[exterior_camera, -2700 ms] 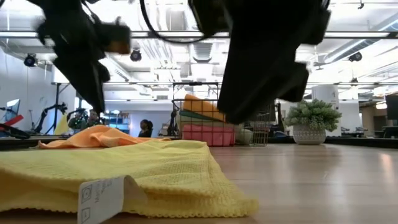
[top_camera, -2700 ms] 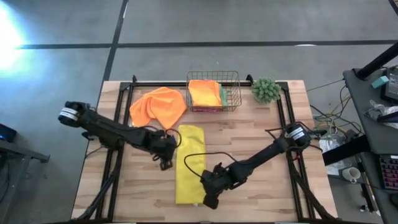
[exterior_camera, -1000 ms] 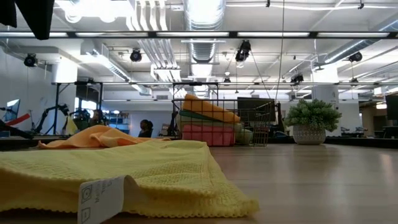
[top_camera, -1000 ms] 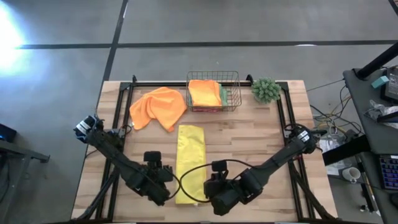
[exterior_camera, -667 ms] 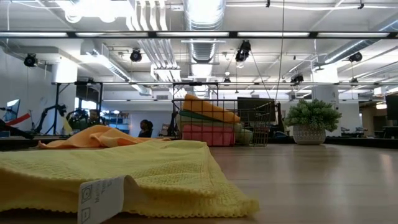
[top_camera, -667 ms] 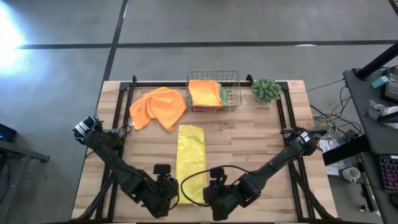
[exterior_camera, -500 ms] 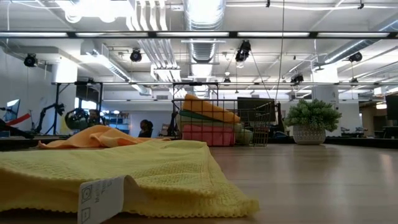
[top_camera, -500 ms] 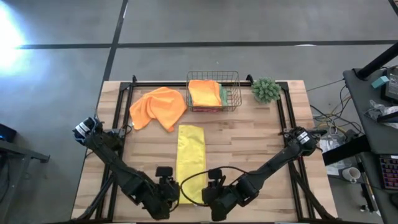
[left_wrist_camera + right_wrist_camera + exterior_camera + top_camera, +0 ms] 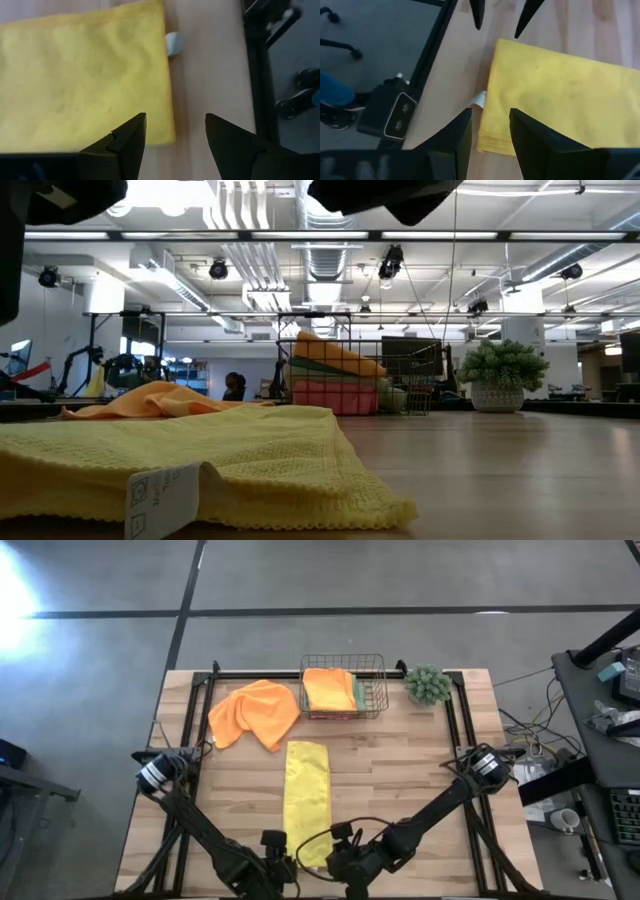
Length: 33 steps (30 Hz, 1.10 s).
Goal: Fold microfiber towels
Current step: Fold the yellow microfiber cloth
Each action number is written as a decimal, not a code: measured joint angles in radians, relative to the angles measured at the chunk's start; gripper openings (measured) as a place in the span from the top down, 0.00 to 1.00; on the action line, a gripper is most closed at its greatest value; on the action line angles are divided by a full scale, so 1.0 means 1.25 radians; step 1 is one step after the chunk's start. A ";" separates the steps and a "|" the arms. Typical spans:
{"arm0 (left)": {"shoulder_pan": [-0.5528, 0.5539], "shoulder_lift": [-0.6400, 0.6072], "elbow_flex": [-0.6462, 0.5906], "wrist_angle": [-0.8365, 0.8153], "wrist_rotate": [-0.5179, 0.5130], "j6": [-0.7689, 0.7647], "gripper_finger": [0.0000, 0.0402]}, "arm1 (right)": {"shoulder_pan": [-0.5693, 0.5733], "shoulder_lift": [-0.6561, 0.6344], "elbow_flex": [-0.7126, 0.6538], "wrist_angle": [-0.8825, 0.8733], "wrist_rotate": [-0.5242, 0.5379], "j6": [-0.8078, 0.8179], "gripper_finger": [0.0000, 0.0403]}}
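Observation:
A yellow towel (image 9: 306, 802) lies flat on the table, folded into a long strip, with a white tag (image 9: 174, 43) at its near end. My left gripper (image 9: 175, 142) hovers open above that end's left corner. My right gripper (image 9: 490, 132) hovers open above its right corner. An orange towel (image 9: 255, 712) lies crumpled at the far left. Folded towels fill the wire basket (image 9: 343, 687). In the low view only dark parts of the arms show at the top edge.
A small green plant (image 9: 428, 684) stands at the far right next to the basket. Black frame rails (image 9: 190, 730) run along the table's left and right sides. The low camera (image 9: 392, 115) sits just off the near edge. Bare wood lies right of the yellow towel.
Both grippers have moved toward the table's near edge, tipping further downward, and now stand over the yellow towel's near end. The left one has moved farther than the right one. The towels have not moved.

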 joint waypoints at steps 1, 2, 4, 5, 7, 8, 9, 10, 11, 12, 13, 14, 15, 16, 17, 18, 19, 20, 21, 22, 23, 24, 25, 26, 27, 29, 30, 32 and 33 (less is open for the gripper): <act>0.000 0.004 0.000 0.019 0.000 0.000 0.53 | 0.000 0.005 -0.002 0.008 -0.009 0.000 0.69; 0.000 0.009 0.000 0.039 0.000 0.000 0.53 | 0.000 0.012 -0.003 0.019 -0.017 -0.006 0.69; -0.001 0.015 -0.001 0.057 0.000 0.000 0.53 | 0.000 0.030 -0.003 0.024 -0.022 -0.026 0.69; -0.001 0.020 -0.005 0.066 0.000 0.000 0.53 | 0.000 0.041 -0.003 0.021 -0.022 -0.034 0.69; -0.001 0.031 -0.008 0.070 0.000 0.000 0.53 | 0.000 0.062 -0.001 0.026 -0.025 -0.038 0.69; -0.001 0.036 -0.010 0.066 0.000 0.000 0.53 | 0.000 0.073 0.002 0.030 -0.028 -0.037 0.69; -0.002 0.043 -0.010 0.068 0.000 0.000 0.53 | 0.000 0.082 0.009 0.037 -0.031 -0.038 0.69; -0.003 0.048 -0.010 0.069 0.000 0.001 0.53 | 0.000 0.087 0.016 0.044 -0.031 -0.046 0.69; -0.004 0.054 -0.010 0.067 0.000 0.000 0.53 | 0.000 0.095 0.023 0.044 -0.031 -0.053 0.69; -0.004 0.061 -0.010 0.067 0.000 0.000 0.53 | 0.000 0.103 0.032 0.044 -0.031 -0.060 0.69; -0.005 0.069 -0.010 0.066 0.000 0.001 0.53 | 0.000 0.111 0.041 0.045 -0.031 -0.066 0.69; -0.005 0.074 -0.010 0.061 0.000 0.000 0.53 | 0.000 0.119 0.047 0.043 -0.031 -0.071 0.69; -0.005 0.079 -0.010 0.058 0.000 0.000 0.53 | 0.000 0.129 0.052 0.038 -0.031 -0.074 0.69; -0.005 0.083 -0.010 0.058 0.000 0.000 0.53 | 0.000 0.138 0.058 0.034 -0.031 -0.075 0.69; -0.005 0.088 -0.010 0.055 -0.002 0.000 0.53 | 0.000 0.146 0.064 0.034 -0.032 -0.075 0.69; -0.005 0.092 -0.010 0.050 -0.004 0.000 0.53 | 0.000 0.152 0.069 0.030 -0.033 -0.075 0.69; -0.005 0.095 -0.010 0.046 -0.006 -0.001 0.53 | 0.000 0.158 0.075 0.025 -0.033 -0.076 0.69; -0.005 0.096 -0.010 0.044 -0.011 -0.001 0.53 | 0.000 0.165 0.080 0.024 -0.031 -0.076 0.69; -0.004 0.096 -0.011 0.039 -0.012 -0.001 0.53 | 0.000 0.171 0.084 0.020 -0.030 -0.078 0.69; -0.004 0.097 -0.012 0.038 -0.018 -0.002 0.53 | 0.000 0.174 0.085 0.006 -0.026 -0.081 0.69; -0.005 0.097 -0.012 0.038 -0.023 -0.002 0.53 | 0.000 0.178 0.085 -0.003 -0.015 -0.083 0.69; -0.005 0.097 -0.013 0.036 -0.024 -0.002 0.53 | 0.000 0.181 0.085 -0.003 -0.007 -0.083 0.69; -0.004 0.097 -0.013 0.034 -0.027 -0.002 0.53 | 0.000 0.181 0.085 -0.006 0.005 -0.083 0.69; -0.004 0.097 -0.015 0.034 -0.028 -0.002 0.53 | 0.000 0.181 0.085 -0.016 0.017 -0.083 0.69; -0.004 0.097 -0.019 0.037 -0.029 -0.002 0.53 | 0.000 0.179 0.085 -0.024 0.020 -0.082 0.69; -0.004 0.096 -0.028 0.039 -0.034 -0.003 0.53 | 0.000 0.178 0.086 -0.039 0.019 -0.081 0.69; -0.005 0.095 -0.033 0.040 -0.037 -0.003 0.53 | 0.000 0.178 0.085 -0.052 0.019 -0.081 0.69; -0.004 0.094 -0.040 0.041 -0.038 -0.003 0.53 | -0.002 0.179 0.081 -0.053 0.019 -0.080 0.69; -0.003 0.094 -0.042 0.041 -0.038 -0.003 0.53 | -0.002 0.179 0.081 -0.053 0.019 -0.080 0.69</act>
